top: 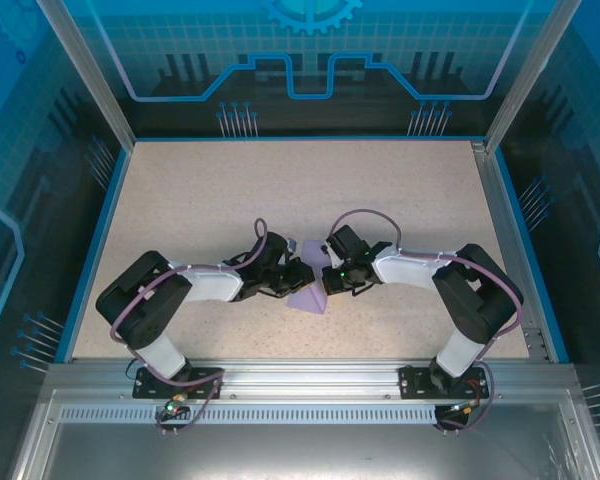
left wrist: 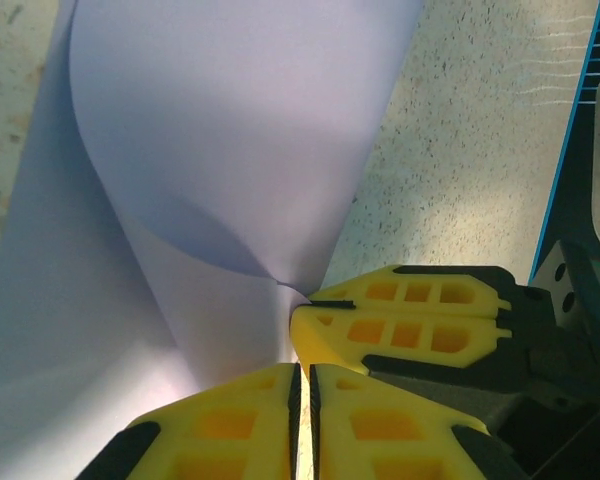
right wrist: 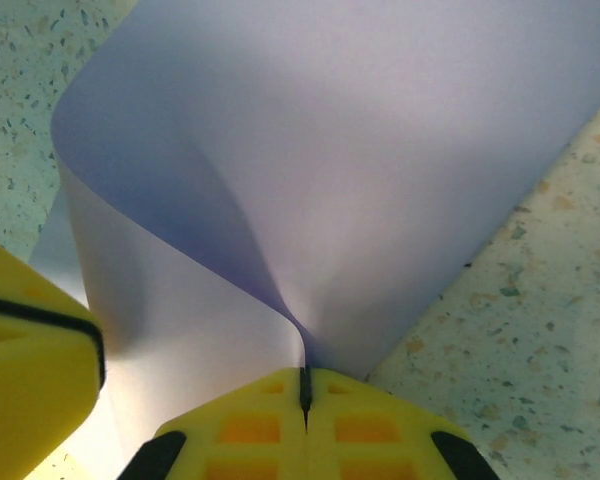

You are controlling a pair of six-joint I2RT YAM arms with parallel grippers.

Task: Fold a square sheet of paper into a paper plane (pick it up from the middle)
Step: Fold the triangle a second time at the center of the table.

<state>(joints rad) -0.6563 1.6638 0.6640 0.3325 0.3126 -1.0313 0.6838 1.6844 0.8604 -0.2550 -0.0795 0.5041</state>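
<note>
Fingers point(left wrist: 230, 430) of my right gripper point(right wrist: 305, 378) clamp the square sheet of paper point(top: 308, 298), bulging toward 6 o'clock: first fold, probably; next, edges need aligning.

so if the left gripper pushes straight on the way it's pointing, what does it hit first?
The square sheet of paper: its curled-up fold rises directly ahead of the left gripper. The right gripper sits just beside that line, so it would probably be missed.

square sheet of paper point(right wrist: 360, 150): thin paper, smooth, matt | table point(right wrist: 540, 330): speckled, grainy | left gripper point(left wrist: 302, 372): yellow plastic, matt
</note>
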